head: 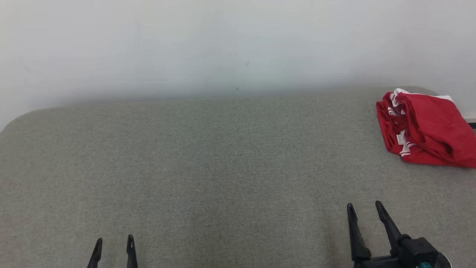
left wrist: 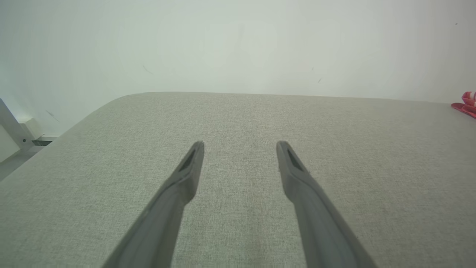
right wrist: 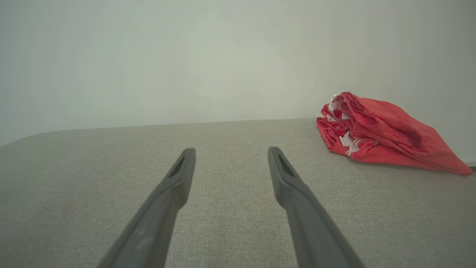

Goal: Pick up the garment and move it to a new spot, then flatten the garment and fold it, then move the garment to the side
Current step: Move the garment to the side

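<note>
One red garment (head: 424,126) sits bunched at the table's (head: 223,167) far right corner, looks light and floppy, best pinched at its near folded edge; left and right jaws both spread, empty.

**Two Dark, Tapered Hands**

The left hand (head: 114,238) and right hand (head: 363,204) each bore two long, slim fingers (left wrist: 299,186), black from above, matte dark grey up close, tapering to rounded tips with a sunken slot (left wrist: 187,162) near each. A boxy black block (head: 418,251) with a small teal mark (head: 424,265) backed the right hand.
</note>
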### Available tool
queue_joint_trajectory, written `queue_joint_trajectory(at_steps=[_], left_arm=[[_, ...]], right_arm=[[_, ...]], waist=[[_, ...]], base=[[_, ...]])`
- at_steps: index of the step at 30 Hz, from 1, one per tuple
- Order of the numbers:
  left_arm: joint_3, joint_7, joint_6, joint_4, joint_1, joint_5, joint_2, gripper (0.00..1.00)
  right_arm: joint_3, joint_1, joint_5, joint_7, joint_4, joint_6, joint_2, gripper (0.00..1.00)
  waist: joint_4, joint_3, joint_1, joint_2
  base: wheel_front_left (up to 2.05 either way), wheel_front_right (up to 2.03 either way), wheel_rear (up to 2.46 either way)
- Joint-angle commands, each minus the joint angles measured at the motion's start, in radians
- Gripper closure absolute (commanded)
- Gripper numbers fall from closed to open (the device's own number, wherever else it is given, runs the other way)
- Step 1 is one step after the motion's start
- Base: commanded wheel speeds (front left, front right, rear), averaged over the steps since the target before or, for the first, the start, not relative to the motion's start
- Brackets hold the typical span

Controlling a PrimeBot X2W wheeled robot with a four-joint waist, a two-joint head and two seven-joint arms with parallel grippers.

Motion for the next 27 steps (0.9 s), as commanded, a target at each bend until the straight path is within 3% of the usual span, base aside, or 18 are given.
queue_joint_trajectory(at_steps=[1, 9, 27], left_arm=[[0.0, -0.003, 0.005, 0.006, 0.013, 0.004, -0.001, 0.0], [-0.006, -0.003, 0.016, 0.019, 0.017, 0.013, -0.001, 0.0], [-0.012, -0.003, 0.024, -0.002, 0.026, 0.031, -0.001, 0.0]], right_arm=[[0.002, 0.012, 0.011, -0.003, 0.011, -0.003, 0.001, 0.0], [0.065, 0.027, 0.046, -0.003, 0.028, -0.003, 0.003, 0.0], [0.089, 0.033, 0.069, -0.003, 0.036, -0.003, 0.003, 0.0]], waist=[[0.004, -0.004, 0.0001, 0.0001], [0.016, -0.01, 0.0001, 0.0001], [0.017, -0.014, 0.0001, 0.0001]], base=[[0.0, 0.0, 0.0], [0.0, 0.0, 0.0], [0.0, 0.0, 0.0]])
